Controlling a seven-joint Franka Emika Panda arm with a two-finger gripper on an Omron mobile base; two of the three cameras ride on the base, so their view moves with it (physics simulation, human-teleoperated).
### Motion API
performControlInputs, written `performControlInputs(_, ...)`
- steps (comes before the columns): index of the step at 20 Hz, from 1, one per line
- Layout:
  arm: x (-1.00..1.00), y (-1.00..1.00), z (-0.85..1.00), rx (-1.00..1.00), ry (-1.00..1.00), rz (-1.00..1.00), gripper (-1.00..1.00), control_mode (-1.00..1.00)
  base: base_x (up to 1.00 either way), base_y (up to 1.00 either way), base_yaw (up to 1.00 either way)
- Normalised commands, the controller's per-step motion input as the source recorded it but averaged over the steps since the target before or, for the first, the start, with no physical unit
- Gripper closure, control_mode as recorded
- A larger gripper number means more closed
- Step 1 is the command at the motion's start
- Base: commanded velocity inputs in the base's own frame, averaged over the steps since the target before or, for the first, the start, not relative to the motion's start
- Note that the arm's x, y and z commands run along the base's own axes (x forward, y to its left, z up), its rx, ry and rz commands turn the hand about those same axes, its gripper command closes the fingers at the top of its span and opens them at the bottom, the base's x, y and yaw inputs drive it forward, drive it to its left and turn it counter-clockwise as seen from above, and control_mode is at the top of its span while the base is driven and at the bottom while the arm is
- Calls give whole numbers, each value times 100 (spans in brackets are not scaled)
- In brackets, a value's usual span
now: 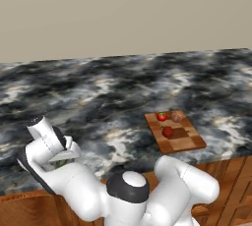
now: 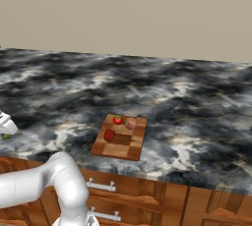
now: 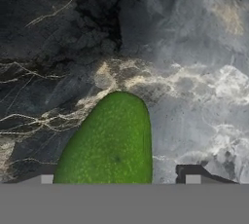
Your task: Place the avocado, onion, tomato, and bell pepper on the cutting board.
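Left base view: tomato (image 1: 161, 116), onion (image 1: 177, 116) and bell pepper (image 1: 168, 132) lie on the cutting board (image 1: 187, 143); right base view: the same 3 there; hand view: gripper (image 3: 117, 179) straddles the avocado (image 3: 111, 145) on the counter (image 3: 194, 72) (grip state unclear), likely firm, smooth, best pinched across its middle.

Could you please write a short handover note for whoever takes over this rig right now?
Tool: low over the marble counter, jaws either side of the avocado; grip not confirmed.
On the cutting board: tomato, onion, bell pepper.
Done: three of the four items placed.
Left: grasp the avocado, carry it to the board, release it there.
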Motion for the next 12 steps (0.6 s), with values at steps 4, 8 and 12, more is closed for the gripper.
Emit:
performControlInputs(4, 0, 1, -4, 0, 0, 0, 100, -100, 0, 0, 0)
performControlInputs(8, 0, -12, 13, 0, 0, 0, 100, -100, 0, 0, 0)
performControlInputs(12, 0, -46, 44, -1, 0, 0, 100, -100, 0, 0, 0)
